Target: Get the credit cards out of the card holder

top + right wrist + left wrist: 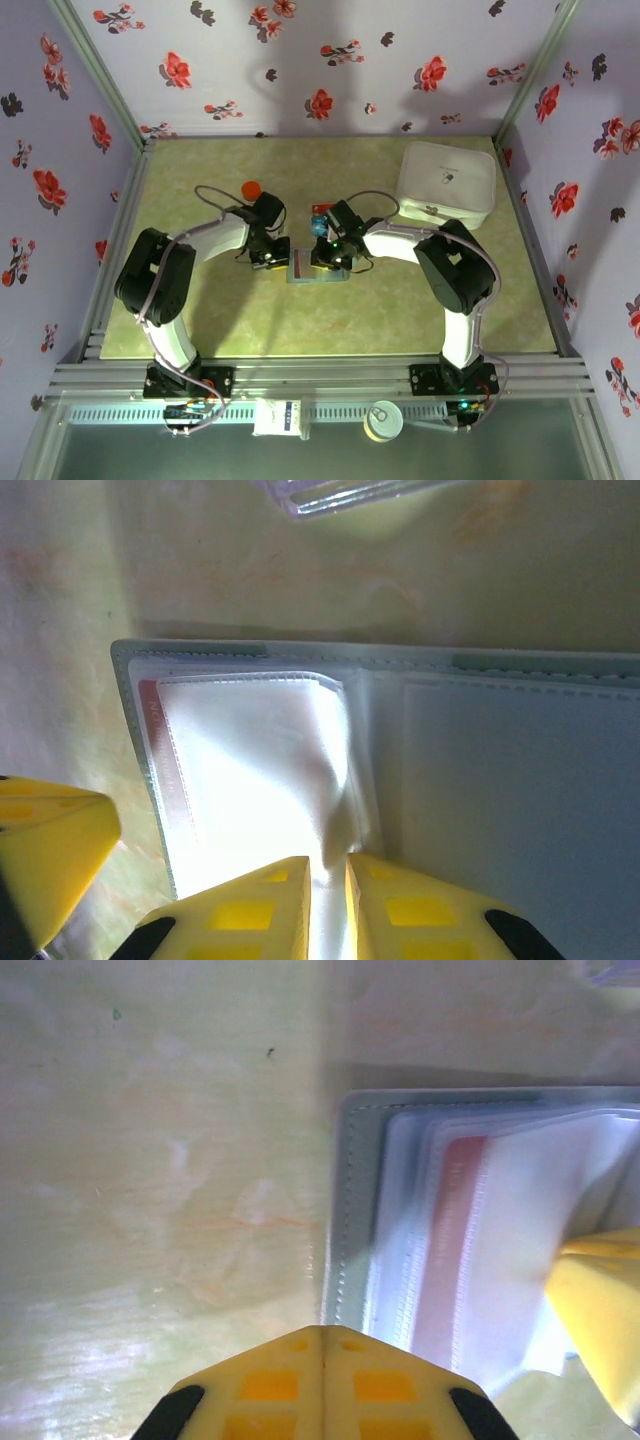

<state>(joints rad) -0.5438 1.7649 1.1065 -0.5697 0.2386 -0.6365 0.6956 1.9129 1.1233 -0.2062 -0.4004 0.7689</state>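
top external: card holder lies open between both jaws

the card holder (pixel 302 273) is seen spread flat on the green surface (pixel 200 310), near its middle, with one arm reaching in from each side. a white rounded box (pixel 446 183) is set at the far right corner, well apart, and a small orange-red ball (pixel 251 188) lies beyond the left arm. a small blue and red item (pixel 320 214) is seen just beyond the holder; what it is cannot be told at that size.

from the left wrist, the left jaws are shown clenched on nothing, tips pressed together just beside the holder's stitched edge (pixel 350 1210); contact cannot be told. a credit card (pixel 455 1240) with a red band is seen through the clear sleeves, inside the holder. one yellow fingertip (pixel 600 1310) of the right jaws is seen at the sleeves' far side.

from the right wrist, the right jaws are shown closing on a crumpled flap of clear sleeve (pixel 300 750) on the holder's left panel. the right panel (pixel 520 780) lies flat and pale blue-grey. a clear plastic piece (pixel 340 495) lies beyond the holder.
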